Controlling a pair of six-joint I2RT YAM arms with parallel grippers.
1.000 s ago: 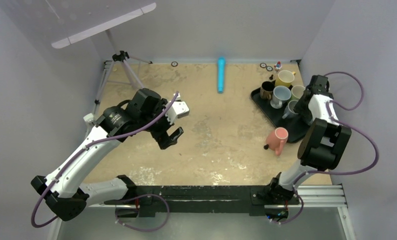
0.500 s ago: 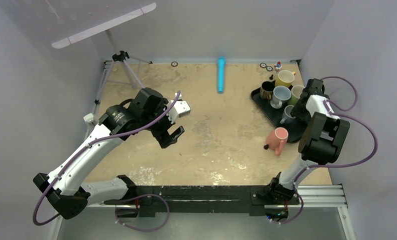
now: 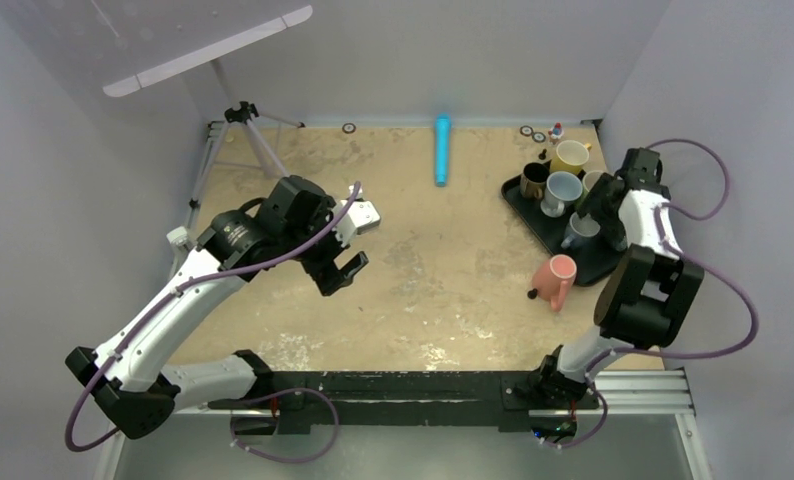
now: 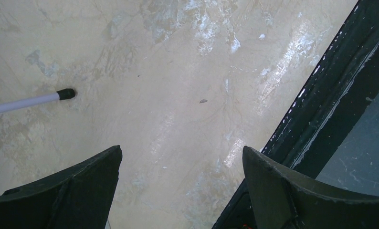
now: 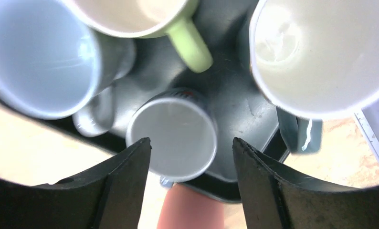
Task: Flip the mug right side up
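Note:
A grey mug [image 5: 173, 133] stands mouth up on the black tray [image 5: 235, 105], at the tray's near edge [image 3: 538, 228]. My right gripper [image 5: 191, 143] hovers just above this mug with its jaws open on either side of the rim, touching nothing. From above, the right gripper [image 3: 593, 212] sits over the grey mug [image 3: 578, 228]. A pink mug [image 3: 555, 280] rests on the table just in front of the tray, its mouth showing to the overhead camera. My left gripper [image 3: 341, 272] hangs open and empty over the table's left half.
The tray also holds a yellow mug [image 3: 571, 156], a dark mug [image 3: 534, 178], a light blue mug [image 3: 561, 190] and a green one [image 5: 192, 45]. A blue tube [image 3: 441, 150] lies at the back. A tripod [image 3: 248, 125] stands back left, one leg tip [image 4: 66, 93] near my left gripper.
My right gripper has opened and let go of the grey mug, which now stands on the tray. The right wrist shifted slightly. The left arm has not moved.

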